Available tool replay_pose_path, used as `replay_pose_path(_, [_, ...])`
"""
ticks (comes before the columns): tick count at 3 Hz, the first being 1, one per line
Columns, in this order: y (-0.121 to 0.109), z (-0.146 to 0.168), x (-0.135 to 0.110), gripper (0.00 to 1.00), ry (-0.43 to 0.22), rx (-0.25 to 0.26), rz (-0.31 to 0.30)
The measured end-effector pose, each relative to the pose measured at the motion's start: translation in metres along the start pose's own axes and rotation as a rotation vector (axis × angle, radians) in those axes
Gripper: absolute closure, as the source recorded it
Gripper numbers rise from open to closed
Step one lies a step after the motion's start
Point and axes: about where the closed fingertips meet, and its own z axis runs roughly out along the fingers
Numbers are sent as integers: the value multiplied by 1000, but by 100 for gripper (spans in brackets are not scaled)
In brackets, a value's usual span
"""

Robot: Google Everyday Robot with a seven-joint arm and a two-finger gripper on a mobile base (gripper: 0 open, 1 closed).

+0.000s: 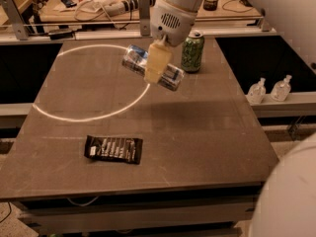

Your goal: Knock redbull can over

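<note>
my gripper [159, 65] is clamped across the middle of the redbull can [134, 58], which hangs nearly on its side, well above the table [197, 132], at the white ring's [89, 117] right edge, near the green can [192, 52]. tipped already, i'd judge; what's left is letting it lie free.

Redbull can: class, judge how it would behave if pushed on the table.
The redbull can would likely roll on its side, being a slim round cylinder. It is probably light: the hand, above the table's far side, holds it tilted by its middle alone. Upright, it would tip easily, being tall and narrow.
</note>
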Motion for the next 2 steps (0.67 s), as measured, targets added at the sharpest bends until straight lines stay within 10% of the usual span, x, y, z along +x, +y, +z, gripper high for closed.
replay_pose_path(2, [3,35,42,100,214,93,-92])
